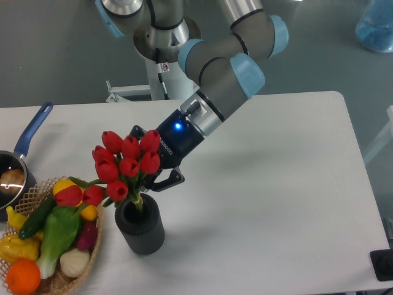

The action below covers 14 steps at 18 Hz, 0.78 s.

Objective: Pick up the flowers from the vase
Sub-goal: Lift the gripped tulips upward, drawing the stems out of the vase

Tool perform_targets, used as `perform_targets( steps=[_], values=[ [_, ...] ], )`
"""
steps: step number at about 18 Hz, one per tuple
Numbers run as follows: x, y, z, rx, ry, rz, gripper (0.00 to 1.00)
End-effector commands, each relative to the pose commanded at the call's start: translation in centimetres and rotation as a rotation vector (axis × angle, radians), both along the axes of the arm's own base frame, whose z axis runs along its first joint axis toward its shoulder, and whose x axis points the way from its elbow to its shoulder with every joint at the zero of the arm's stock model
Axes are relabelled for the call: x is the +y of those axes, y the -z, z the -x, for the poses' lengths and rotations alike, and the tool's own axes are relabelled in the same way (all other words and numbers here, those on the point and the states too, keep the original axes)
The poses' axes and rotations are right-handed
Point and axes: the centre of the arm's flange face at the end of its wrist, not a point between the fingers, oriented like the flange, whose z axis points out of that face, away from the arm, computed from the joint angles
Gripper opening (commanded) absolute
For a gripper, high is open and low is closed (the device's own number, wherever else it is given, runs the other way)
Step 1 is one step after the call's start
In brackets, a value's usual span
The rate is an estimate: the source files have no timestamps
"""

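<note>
Though partly hidden, tool (149,176) seemingly grips flowers (123,165) above vase (140,226).

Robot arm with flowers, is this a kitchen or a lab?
Probably a lab: the arm stands at a plain white table, and the tulips, vase and produce basket look like props.

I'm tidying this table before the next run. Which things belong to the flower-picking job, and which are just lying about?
Belongs to the job:
flowers, red tulips, stems in the vase
vase, dark grey, ribbed
gripper, behind the blooms

Just lying about:
wicker basket of produce, left of the vase
saucepan, blue handle, at the left edge
</note>
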Motion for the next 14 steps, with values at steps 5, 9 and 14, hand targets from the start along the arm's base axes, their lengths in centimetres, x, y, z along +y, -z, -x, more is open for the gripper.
perform_targets(
  steps=[5, 9, 14],
  values=[
    [-0.2, -1.8, -0.5, -0.014, -0.004, -0.016, 0.47],
    [-0.2, -3.5, -0.6, -0.021, -0.016, -0.020, 0.47],
    [-0.2, -4.8, -0.6, -0.026, -0.025, -0.025, 0.47]
  ],
)
